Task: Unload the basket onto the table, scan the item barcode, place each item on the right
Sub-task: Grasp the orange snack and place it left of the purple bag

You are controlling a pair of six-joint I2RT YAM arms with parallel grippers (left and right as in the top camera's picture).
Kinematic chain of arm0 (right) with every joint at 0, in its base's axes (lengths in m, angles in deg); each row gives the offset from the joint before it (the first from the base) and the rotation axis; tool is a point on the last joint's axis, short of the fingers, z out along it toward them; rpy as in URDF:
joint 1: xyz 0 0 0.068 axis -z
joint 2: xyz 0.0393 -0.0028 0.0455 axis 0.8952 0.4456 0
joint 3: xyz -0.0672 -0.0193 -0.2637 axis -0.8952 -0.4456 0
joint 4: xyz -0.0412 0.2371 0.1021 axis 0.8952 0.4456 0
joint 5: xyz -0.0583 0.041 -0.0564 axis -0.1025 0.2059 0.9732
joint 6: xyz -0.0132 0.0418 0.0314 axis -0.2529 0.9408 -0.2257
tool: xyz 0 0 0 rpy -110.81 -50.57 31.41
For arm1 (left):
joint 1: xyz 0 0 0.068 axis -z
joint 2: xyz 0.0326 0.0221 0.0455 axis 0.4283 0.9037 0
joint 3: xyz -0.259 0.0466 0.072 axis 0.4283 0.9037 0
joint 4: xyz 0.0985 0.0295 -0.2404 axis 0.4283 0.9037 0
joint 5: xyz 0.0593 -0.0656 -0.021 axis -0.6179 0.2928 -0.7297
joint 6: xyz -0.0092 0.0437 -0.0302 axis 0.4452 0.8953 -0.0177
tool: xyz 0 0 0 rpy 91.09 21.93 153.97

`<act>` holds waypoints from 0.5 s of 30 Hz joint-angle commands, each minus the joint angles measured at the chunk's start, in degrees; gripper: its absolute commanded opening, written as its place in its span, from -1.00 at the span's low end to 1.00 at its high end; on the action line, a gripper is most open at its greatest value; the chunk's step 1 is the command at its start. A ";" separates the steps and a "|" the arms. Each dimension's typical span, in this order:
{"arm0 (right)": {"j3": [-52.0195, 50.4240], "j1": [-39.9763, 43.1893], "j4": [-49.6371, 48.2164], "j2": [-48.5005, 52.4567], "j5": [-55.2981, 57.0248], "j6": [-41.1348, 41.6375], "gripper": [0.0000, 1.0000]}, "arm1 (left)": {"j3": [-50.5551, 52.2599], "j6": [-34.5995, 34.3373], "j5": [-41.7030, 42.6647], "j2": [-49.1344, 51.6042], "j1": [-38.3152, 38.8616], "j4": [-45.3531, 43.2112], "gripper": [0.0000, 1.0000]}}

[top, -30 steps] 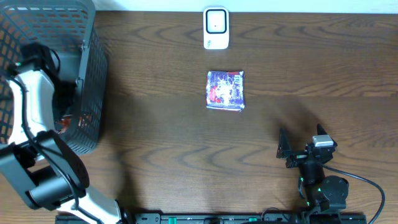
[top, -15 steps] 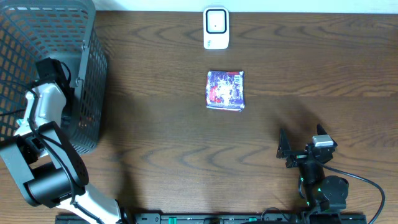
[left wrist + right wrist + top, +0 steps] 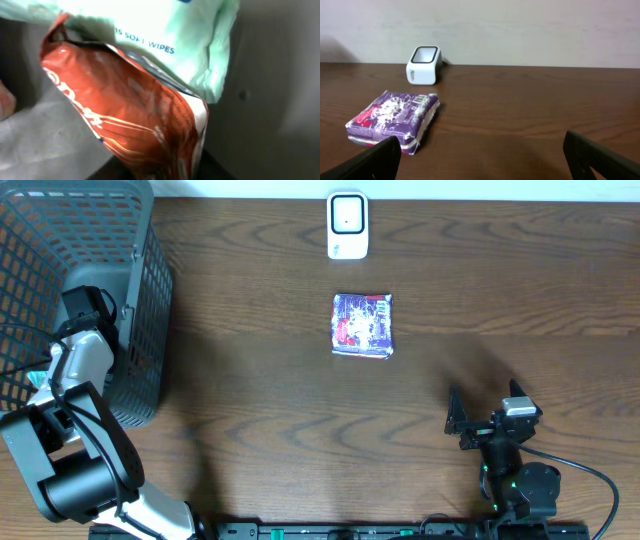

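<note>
Inside the grey wire-mesh basket [image 3: 150, 330], on the left end of the dark brown wooden counter [image 3: 250, 400], the left tool [image 3: 88, 305] is lowered among the contents, its arm reaching over the basket rim.

Left wrist view: a glossy red-orange foil packet [image 3: 130, 120] lies close in front of the left tool and fills about a third of the frame. It is crumpled and tilted. A pale green pack of soft wipes [image 3: 195, 45] lies just beyond it, with its edge overlapping the packet's far side. Grey basket floor shows on either side.

Left tool state: the fingers are not clearly in frame from the wrist, and from overhead the wrist hides them. The jaws are partly closed; cannot tell whether they have hold of the foil packet.

Right tool [image 3: 481, 141]: well above the counter, well away from the basket. Jaws are spread wide and hold nothing.

Ahead of the right tool and to its left, a flat purple printed packet [image 3: 395, 120] lies on the counter. Farther ahead, beyond that packet and apart from it, stands a small white barcode scanner with a dark window [image 3: 424, 64].
</note>
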 commanded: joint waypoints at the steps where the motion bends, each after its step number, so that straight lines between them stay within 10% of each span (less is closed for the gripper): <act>1: -0.20 0.24 0.04 -0.28 -0.35 0.83 0.98 | -0.61 4.96 2.32 -1.51 0.09 1.81 -0.56; 3: -0.20 0.24 0.04 -0.28 -0.35 0.85 0.99 | -1.90 5.03 2.34 -4.61 0.09 2.75 -0.85; 15: -0.20 0.24 0.04 -0.28 -0.35 0.83 0.99 | -3.89 6.64 3.30 -35.10 0.26 -7.82 -0.85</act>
